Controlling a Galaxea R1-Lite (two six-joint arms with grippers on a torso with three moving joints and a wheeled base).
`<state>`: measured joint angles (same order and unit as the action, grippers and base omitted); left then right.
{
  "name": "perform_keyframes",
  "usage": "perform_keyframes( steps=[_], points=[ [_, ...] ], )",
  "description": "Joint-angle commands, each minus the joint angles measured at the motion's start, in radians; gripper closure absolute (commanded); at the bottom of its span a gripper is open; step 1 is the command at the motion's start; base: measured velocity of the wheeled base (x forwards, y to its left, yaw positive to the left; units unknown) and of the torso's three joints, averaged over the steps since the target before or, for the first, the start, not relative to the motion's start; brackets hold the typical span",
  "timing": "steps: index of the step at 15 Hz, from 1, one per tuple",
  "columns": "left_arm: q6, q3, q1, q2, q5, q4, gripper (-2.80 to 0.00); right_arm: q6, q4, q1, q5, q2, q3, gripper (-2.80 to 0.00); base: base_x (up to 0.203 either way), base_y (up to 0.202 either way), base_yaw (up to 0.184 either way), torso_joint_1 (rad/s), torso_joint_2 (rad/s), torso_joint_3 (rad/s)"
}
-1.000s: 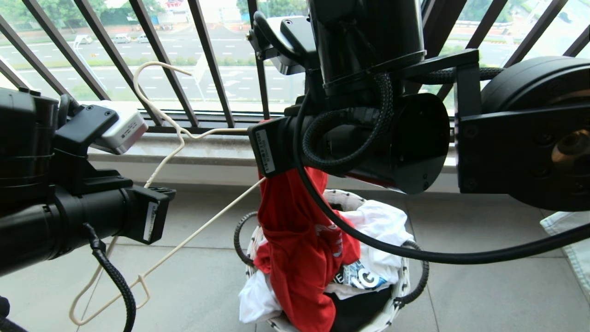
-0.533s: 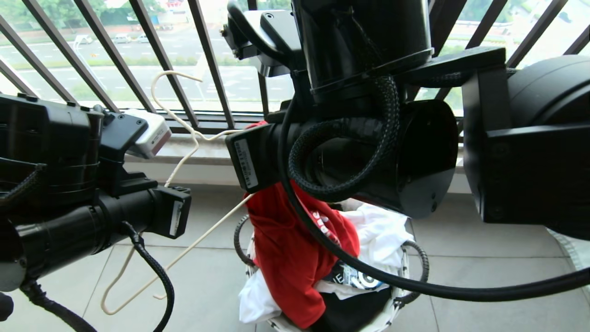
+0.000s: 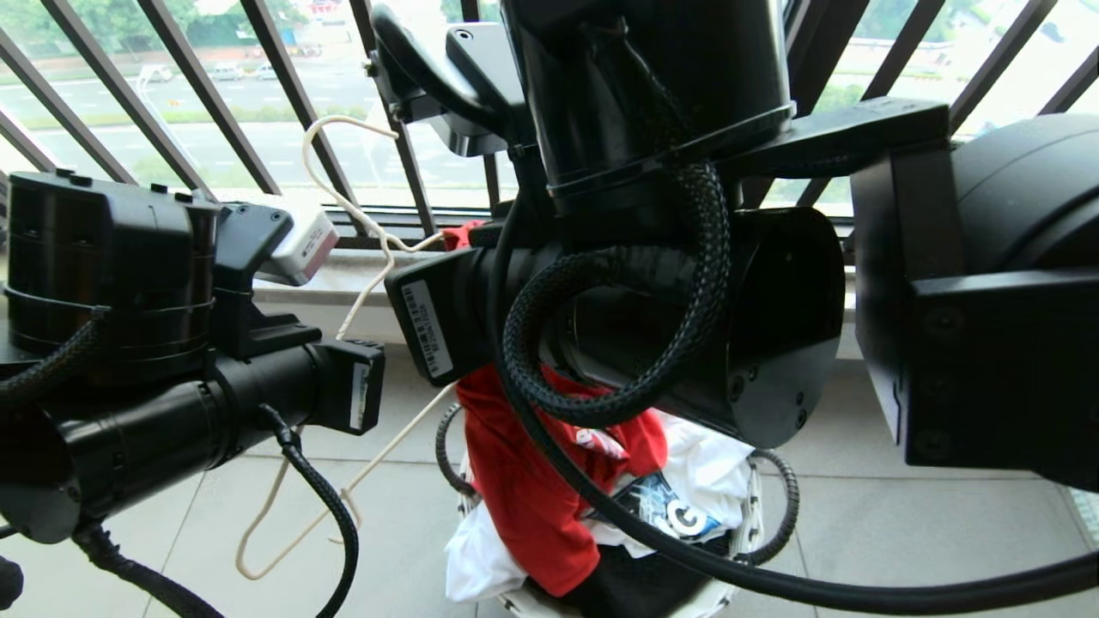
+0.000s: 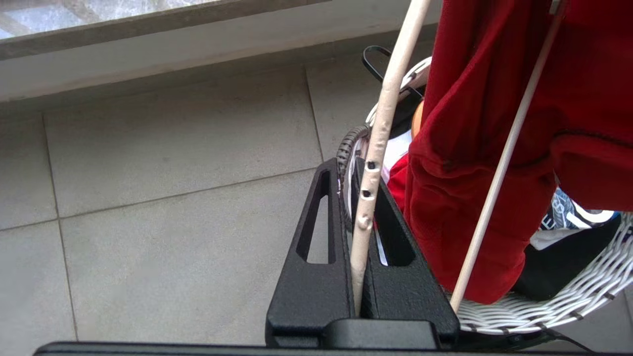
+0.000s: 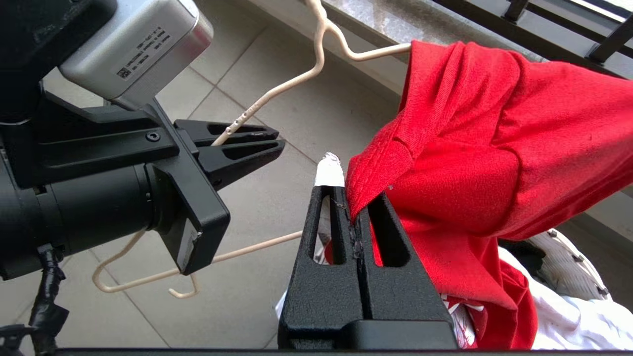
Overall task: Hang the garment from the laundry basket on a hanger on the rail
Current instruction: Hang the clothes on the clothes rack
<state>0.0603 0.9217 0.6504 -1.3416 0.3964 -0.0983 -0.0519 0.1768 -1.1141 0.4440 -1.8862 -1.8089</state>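
- Arms filled most of the head view: the bulky right arm (image 3: 687, 283) hid the top of the red garment (image 3: 532, 481), which hung down into the laundry basket (image 3: 755, 506) on the tiled floor (image 3: 901, 532). A white printed T-shirt (image 3: 713, 463) and a black one (image 3: 635, 584) lay in the basket. The hanger (image 3: 343, 197) rose in front of the black railing (image 3: 172, 112).
- Left wrist view: the left gripper (image 4: 353, 173) was clamped on one thin side bar of the hanger; another bar crossed the red cloth, just beside the basket's woven rim.
- Right wrist view: the right gripper (image 5: 351, 198) was pinched tight on the garment's collar edge, the white tip of its left finger poking out beside the cloth. One hanger shoulder ran into the red cloth by the stone ledge (image 5: 395, 20).
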Motion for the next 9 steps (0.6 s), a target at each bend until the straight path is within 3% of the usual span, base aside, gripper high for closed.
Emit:
perform_keyframes(
  steps=[1,5,9],
  points=[
    [0.006,-0.004,0.006,-0.019,0.002,-0.026,0.00,0.000,0.001,-0.013,0.002,-0.004,0.000,0.00,0.000,0.000,0.000,0.000,0.00,0.000],
    [0.042,-0.003,0.006,-0.033,0.001,-0.030,0.00,0.000,0.003,-0.024,0.002,-0.002,0.001,0.00,0.000,0.000,0.000,0.000,0.00,0.000],
    [0.040,-0.070,0.020,-0.023,-0.031,-0.156,0.00,0.001,0.001,-0.019,0.007,-0.002,-0.001,0.00,0.000,0.000,0.000,0.000,0.00,0.000]
  ],
)
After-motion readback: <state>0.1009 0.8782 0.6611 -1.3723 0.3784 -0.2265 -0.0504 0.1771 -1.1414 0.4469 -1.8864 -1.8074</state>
